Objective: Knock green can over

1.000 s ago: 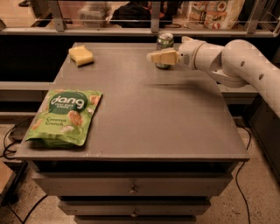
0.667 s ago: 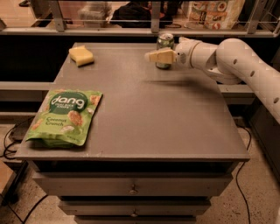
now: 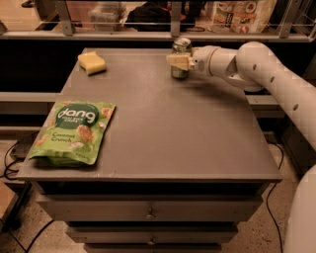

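Observation:
The green can [image 3: 181, 46] stands upright near the far edge of the grey table [image 3: 163, 128], right of centre. Its silver top rim and its base show. My gripper [image 3: 177, 61], pale yellow at the tip, reaches in from the right and lies across the can's middle, against it or just in front of it. The white arm [image 3: 256, 64] runs off to the right.
A flat green "dang" snack bag [image 3: 73, 132] lies at the table's front left. A yellow sponge [image 3: 92, 63] sits at the far left. A railing with shelves and packages [image 3: 237, 12] runs behind the table. Drawers [image 3: 148, 212] are below the tabletop.
My gripper has moved a little to the left and slightly down, so it now covers the can's middle. The can is still upright. The bag and sponge have not moved.

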You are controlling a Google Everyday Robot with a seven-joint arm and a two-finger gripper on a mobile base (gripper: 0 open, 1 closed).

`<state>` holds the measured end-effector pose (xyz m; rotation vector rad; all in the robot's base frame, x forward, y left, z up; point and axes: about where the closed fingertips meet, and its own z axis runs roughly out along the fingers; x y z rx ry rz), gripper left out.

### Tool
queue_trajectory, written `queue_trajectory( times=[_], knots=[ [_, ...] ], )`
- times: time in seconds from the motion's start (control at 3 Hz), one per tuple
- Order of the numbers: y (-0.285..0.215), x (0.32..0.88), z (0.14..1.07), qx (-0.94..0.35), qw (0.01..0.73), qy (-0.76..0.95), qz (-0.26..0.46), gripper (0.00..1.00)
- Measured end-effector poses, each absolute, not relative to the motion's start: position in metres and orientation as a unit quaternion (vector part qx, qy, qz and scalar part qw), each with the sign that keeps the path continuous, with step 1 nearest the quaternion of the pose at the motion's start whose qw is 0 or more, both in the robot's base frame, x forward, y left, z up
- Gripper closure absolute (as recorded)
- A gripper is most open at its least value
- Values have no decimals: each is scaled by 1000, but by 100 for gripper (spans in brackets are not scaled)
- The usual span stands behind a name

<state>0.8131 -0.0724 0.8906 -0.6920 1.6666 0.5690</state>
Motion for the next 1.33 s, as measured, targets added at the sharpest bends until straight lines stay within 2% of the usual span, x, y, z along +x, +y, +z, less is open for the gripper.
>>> queue_trajectory(
  times=[0.33,0.67,1.33],
  knots=[
    [-68,812,890,-308,579,714,245,72],
    [-55,776,902,-415,517,723,193,100],
    [-83,707,892,-550,389,733,95,100]
  ],
)
